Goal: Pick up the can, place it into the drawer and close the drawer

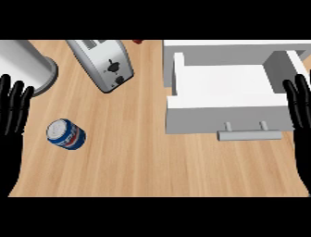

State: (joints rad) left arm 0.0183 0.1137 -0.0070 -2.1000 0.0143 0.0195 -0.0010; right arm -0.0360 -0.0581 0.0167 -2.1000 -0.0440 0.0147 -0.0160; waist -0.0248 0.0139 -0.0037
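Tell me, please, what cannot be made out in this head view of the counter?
- Grey cylinder: cut off by the top and left edges; what it is stays unclear.
- Red thing: only a sliver shows beyond the toaster, at the top edge.
- Can: its label is too small to read.
- Drawer: its right wall is partly hidden by the right hand.
- Left hand: hides the counter's left edge.

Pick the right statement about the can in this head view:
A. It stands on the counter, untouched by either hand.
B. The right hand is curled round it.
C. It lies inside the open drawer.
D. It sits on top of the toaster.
A: the can stands on the counter near the open left hand, apart from it and from the drawer.
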